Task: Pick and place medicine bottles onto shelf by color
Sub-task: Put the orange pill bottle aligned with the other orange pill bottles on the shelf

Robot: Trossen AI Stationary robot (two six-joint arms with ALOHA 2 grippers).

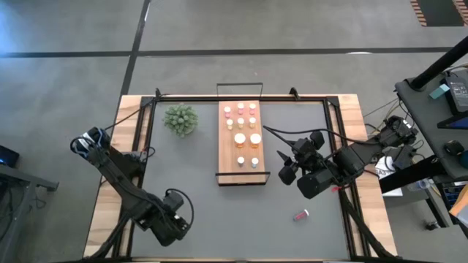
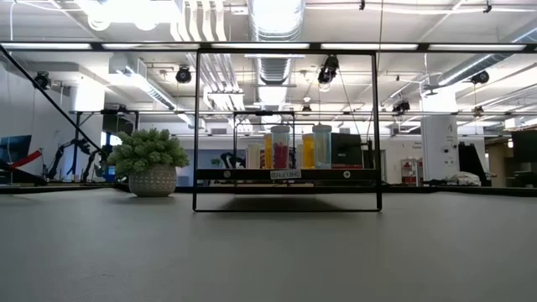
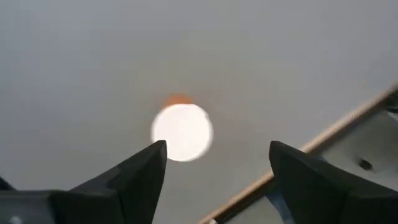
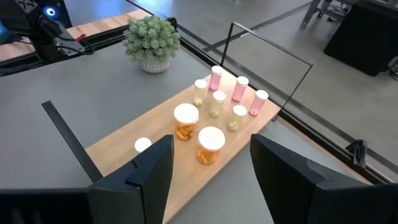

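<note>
The shelf (image 1: 241, 150) lies in the middle of the table and holds several upright bottles: pink (image 4: 239, 89) and whitish ones (image 4: 217, 102) at its far end, two larger orange ones (image 4: 185, 121) nearer. My left gripper (image 1: 172, 223) hangs open near the table's near left. An orange bottle with a white cap (image 3: 182, 130) stands on the table beneath it, close to one fingertip; the arm hides this bottle in the high view. My right gripper (image 1: 289, 168) is open and empty, right of the shelf's near end. A pink bottle (image 1: 301, 215) lies on its side on the table.
A green spiky plant in a pot (image 1: 180, 119) stands left of the shelf's far end. Black wire rails (image 1: 241, 174) rise at the shelf's short ends. Open grey table lies between the shelf and both arms.
</note>
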